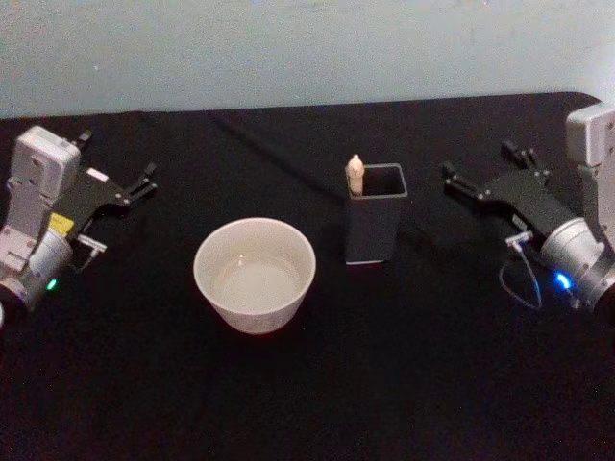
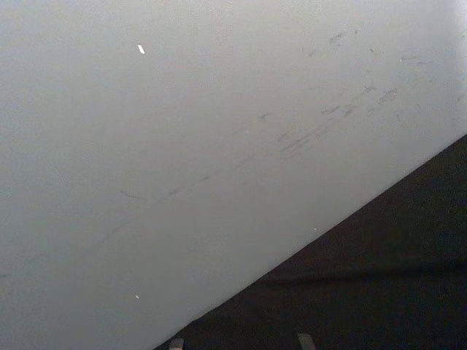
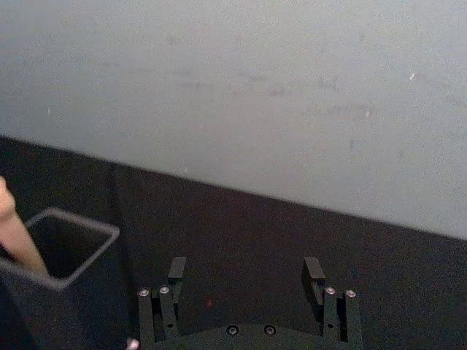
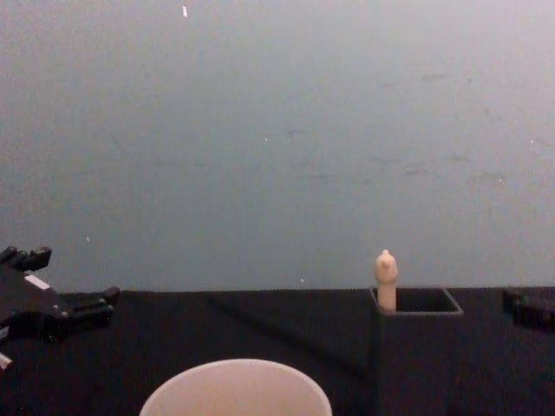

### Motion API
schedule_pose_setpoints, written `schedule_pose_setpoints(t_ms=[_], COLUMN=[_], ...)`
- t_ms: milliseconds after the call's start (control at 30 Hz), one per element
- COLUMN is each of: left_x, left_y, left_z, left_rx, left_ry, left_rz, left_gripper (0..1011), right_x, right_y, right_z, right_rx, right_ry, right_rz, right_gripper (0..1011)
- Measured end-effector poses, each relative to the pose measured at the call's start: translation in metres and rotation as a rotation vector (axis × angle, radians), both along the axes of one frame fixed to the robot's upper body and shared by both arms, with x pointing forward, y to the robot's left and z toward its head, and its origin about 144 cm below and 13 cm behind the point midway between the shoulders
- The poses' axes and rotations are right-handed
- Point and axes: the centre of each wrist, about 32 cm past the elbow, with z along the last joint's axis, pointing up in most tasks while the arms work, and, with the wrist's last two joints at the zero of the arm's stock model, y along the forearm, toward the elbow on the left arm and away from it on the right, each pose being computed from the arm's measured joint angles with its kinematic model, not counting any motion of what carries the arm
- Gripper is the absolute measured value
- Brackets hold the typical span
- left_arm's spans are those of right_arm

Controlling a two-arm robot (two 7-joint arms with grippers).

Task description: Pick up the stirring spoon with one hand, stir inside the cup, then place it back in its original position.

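The spoon (image 1: 355, 174) stands in the near-left corner of the dark square holder (image 1: 374, 230), with just its pale knobbed handle poking above the rim; the cup (image 1: 255, 274) sits on the desk (image 1: 404, 384) just to the holder's left, apart from it.

The step in hand looks like the first reach for the spoon, and the right tool (image 1: 478, 188) seems the likelier one for it. It hovers to the right of the holder with its fingers (image 3: 176, 270) spread wide and nothing between them. It should come over the holder, close on the handle just under the knob and lift straight up until the bowl clears the rim (a sideways pull could tip the holder). Noting which corner the handle leans in will help with the return.

The left tool (image 1: 135, 187) rests at the far left of the desk, its fingers parted and empty.

The spoon's shaft and bowl are hidden inside the holder, so how deep it sits cannot be told. The cup's inside looks pale and bare, though whether it holds any liquid is hard to say.
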Motion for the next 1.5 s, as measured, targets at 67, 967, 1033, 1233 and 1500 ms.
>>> schedule_pose_setpoints(t_ms=[67,967,1033,1233,1500], left_x=[0.000,0.000,0.000,0.000,0.000], left_y=[0.000,0.000,0.000,0.000,0.000], left_z=[0.000,0.000,0.000,0.000,0.000], left_rx=[0.000,0.000,0.000,0.000,0.000], left_ry=[0.000,0.000,0.000,0.000,0.000], left_rz=[0.000,0.000,0.000,0.000,0.000], left_gripper=[1001,1001,1001,1001,1001], right_x=[-0.001,-0.001,-0.001,-0.001,-0.001], right_y=[0.000,0.000,0.000,0.000,0.000], right_z=[-0.004,-0.013,-0.013,-0.013,-0.012], right_rx=[-0.007,-0.019,-0.019,-0.019,-0.019], right_ry=[0.014,0.057,0.057,0.056,0.055], right_rz=[0.003,0.015,0.015,0.014,0.014], right_gripper=[1002,1002,1002,1002,1002])
